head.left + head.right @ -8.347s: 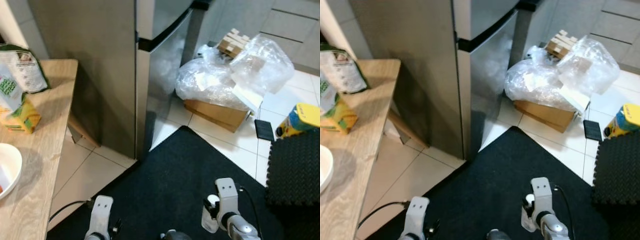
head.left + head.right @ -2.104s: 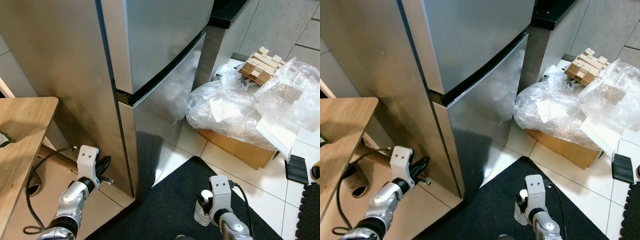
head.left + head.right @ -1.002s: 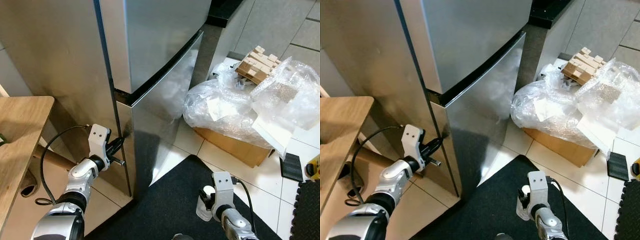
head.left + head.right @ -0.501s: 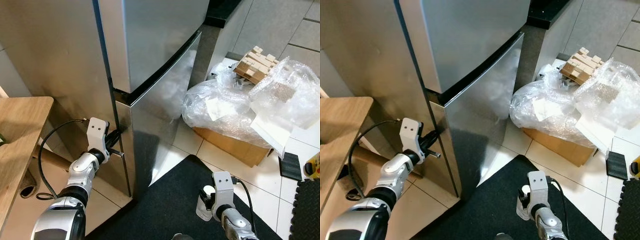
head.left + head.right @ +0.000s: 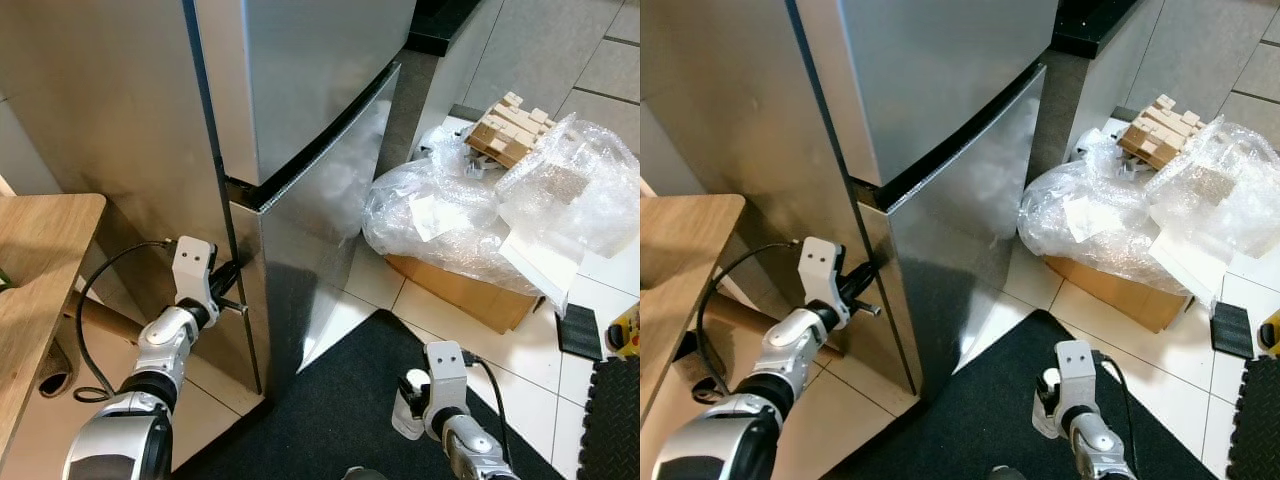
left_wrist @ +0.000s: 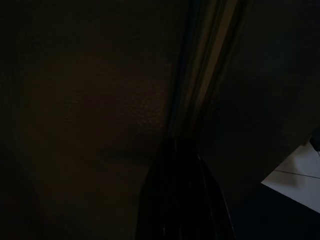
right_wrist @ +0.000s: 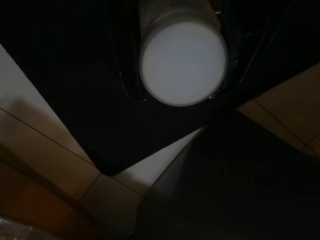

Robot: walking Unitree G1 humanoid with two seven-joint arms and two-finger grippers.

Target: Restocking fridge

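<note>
The steel fridge (image 5: 300, 90) stands ahead with both doors closed, a dark seam (image 5: 310, 155) between the upper door and the lower door (image 5: 320, 240). My left gripper (image 5: 232, 277) is raised to the lower door's left edge, just under the seam. In the left wrist view its fingers (image 6: 180, 200) lie together, tips against the door's side gap. My right gripper (image 5: 412, 415) hangs low over the black mat, shut on a white round container (image 7: 183, 62), also seen as a white container (image 5: 408, 420) in the left eye view.
A wooden table (image 5: 40, 290) stands at my left with a black cable (image 5: 90, 310) looping from my left arm beside it. Right of the fridge, clear plastic bags (image 5: 470, 215) and wooden blocks (image 5: 505, 125) lie on a cardboard box (image 5: 470, 295). A black mat (image 5: 330, 400) covers the floor in front.
My left gripper has risen a lot and closed in on the lower door's edge. The right arm stays low with the white container.
</note>
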